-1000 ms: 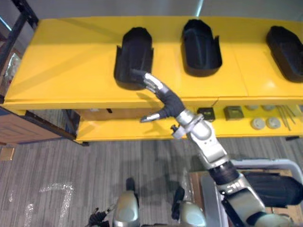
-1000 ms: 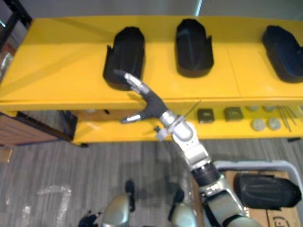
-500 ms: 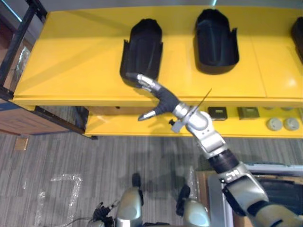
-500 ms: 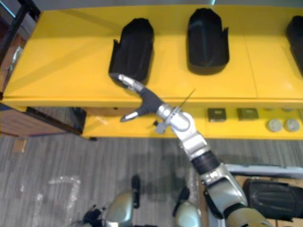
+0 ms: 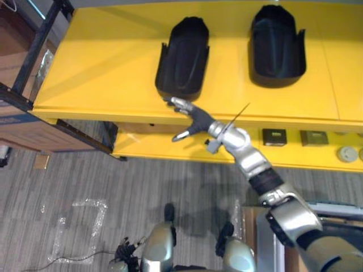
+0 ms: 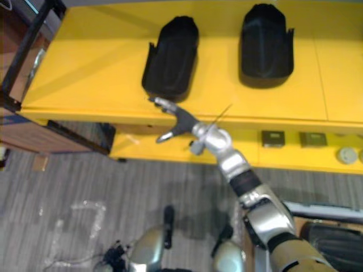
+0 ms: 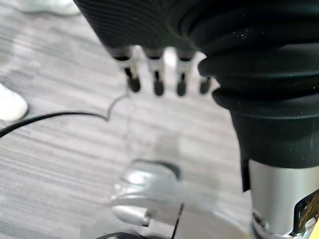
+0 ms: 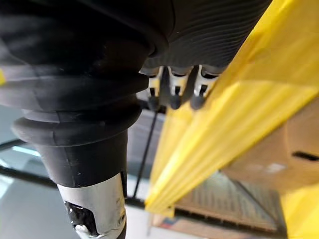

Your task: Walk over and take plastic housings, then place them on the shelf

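Two black plastic housings lie on the yellow shelf top (image 5: 102, 68), one on the left (image 5: 182, 59) and one further right (image 5: 277, 42). My right hand (image 5: 191, 118) is open at the shelf's front edge. Its fingers (image 5: 177, 103) are straight and point at the near end of the left housing, just short of it, with the thumb (image 5: 181, 136) spread below. In the right wrist view its fingers (image 8: 172, 94) hang beside the yellow shelf edge (image 8: 239, 114). My left hand (image 7: 154, 82) hangs open over the grey floor, holding nothing.
The lower yellow shelf (image 5: 170, 148) carries small square parts (image 5: 274, 136) and round discs (image 5: 344, 153). A black rack frame (image 5: 39, 45) and cardboard boxes (image 5: 17, 122) stand at the left. A bin with another black housing (image 6: 334, 238) sits at the lower right.
The whole picture has shifted as the camera moved. My right hand's fingers, which lay on the left housing's near end, now sit just in front of it at the shelf's edge.
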`<state>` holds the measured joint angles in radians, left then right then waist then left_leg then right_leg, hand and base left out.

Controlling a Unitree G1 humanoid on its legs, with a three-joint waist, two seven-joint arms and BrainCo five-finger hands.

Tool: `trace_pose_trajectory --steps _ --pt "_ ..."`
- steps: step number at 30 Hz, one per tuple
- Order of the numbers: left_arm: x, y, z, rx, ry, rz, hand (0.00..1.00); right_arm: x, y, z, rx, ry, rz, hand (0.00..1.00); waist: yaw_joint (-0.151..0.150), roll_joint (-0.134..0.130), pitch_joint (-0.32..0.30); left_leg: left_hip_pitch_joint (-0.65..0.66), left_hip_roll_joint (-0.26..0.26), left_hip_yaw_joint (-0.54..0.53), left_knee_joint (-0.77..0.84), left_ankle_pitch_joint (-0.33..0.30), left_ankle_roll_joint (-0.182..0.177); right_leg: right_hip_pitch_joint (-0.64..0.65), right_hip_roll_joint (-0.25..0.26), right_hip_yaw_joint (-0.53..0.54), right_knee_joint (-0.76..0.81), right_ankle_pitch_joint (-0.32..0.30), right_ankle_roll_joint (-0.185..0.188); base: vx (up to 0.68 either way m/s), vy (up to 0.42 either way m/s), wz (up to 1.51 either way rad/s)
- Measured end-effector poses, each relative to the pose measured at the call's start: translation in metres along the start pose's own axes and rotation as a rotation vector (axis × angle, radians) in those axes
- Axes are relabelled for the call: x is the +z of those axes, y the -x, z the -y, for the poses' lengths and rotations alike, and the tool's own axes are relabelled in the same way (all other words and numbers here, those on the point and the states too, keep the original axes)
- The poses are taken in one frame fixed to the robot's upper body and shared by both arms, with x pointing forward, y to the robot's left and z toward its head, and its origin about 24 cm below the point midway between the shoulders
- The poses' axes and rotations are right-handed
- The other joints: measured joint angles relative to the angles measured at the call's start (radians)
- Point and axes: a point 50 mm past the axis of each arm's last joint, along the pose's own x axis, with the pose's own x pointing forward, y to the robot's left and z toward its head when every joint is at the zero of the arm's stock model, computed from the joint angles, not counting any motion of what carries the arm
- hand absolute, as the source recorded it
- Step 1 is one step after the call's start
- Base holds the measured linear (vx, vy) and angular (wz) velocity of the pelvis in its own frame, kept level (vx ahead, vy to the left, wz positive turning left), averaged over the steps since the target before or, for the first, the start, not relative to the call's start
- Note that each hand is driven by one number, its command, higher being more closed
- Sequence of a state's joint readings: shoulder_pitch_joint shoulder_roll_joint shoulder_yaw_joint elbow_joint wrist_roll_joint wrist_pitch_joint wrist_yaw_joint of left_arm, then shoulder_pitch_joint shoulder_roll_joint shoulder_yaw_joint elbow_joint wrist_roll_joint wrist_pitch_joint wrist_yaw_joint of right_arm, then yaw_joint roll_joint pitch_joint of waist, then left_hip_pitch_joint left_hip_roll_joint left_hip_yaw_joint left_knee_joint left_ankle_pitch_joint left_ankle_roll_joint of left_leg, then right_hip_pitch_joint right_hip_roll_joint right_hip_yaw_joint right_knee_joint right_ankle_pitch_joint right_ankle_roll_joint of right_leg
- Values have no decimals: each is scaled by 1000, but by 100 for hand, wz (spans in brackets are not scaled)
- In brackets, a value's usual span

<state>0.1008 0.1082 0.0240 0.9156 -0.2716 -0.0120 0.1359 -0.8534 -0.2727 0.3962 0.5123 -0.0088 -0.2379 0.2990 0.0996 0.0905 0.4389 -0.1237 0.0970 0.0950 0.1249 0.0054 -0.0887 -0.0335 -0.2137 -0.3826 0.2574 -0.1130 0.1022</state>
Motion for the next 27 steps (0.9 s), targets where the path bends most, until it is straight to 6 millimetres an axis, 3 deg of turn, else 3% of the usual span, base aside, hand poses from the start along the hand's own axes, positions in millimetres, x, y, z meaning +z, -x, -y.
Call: trace_pose_trajectory --steps 6,15,27 --pt "0 0 2 -10 -7 -3 0 -7 2 20 -143 33 -32 0 8 11 6 5 -4 -3 -13 11 2 -2 -10 -5 15 -8 1 3 -6 3" --pt "-1 2 2 -16 -6 1 0 -16 9 39 -209 46 -84 0 16 14 7 21 -6 -3 -30 25 1 0 -14 -4 31 -12 2 -14 -5 0" --pt "-2 2 2 -28 -7 -2 0 -18 12 42 -166 -7 -62 0 25 15 7 37 -14 -5 -54 42 3 -5 -29 -5 64 -28 3 -8 -1 1"
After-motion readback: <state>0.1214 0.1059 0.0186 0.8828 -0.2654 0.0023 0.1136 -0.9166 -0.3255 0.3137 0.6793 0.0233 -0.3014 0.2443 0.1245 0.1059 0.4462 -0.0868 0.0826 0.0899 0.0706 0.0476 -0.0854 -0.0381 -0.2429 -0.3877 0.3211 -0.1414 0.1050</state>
